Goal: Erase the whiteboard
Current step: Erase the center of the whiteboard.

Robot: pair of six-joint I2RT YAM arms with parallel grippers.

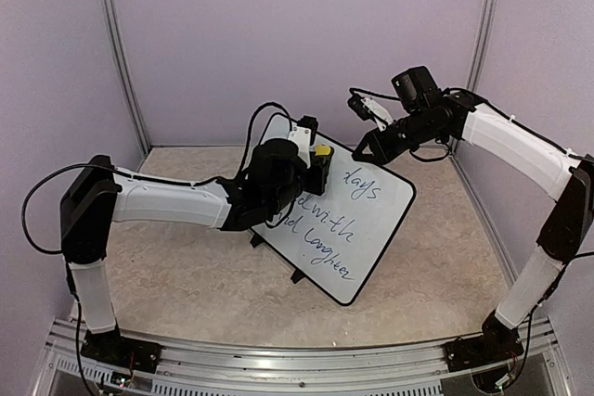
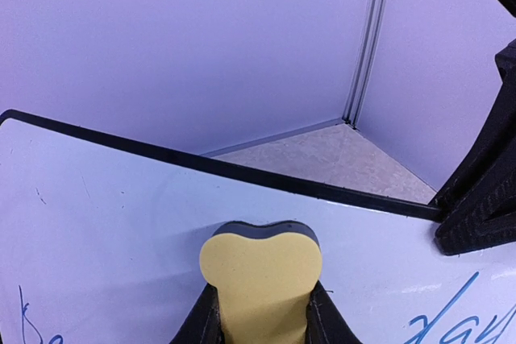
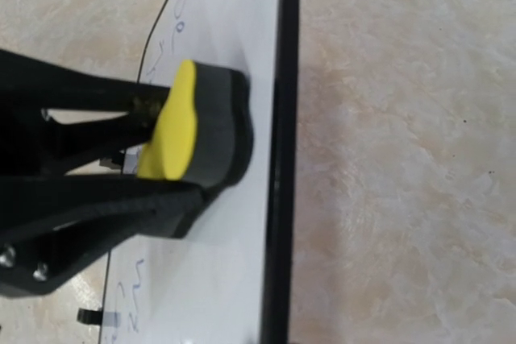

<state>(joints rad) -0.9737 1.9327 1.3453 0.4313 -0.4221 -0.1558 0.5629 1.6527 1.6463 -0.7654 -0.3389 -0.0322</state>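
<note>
Eraser [image 2: 260, 267] pinched in left hand [image 1: 319, 162], pressed on whiteboard [image 1: 371, 229], right hand [image 1: 359, 150] closed at far edge

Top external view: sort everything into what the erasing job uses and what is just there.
Job in hand:
- whiteboard, writing on it
- eraser, yellow-backed, against the board
- left end effector, shut on the eraser
- right end effector, shut, by the board's far edge

Just there:
- tabletop
- back wall
- corner post
</note>
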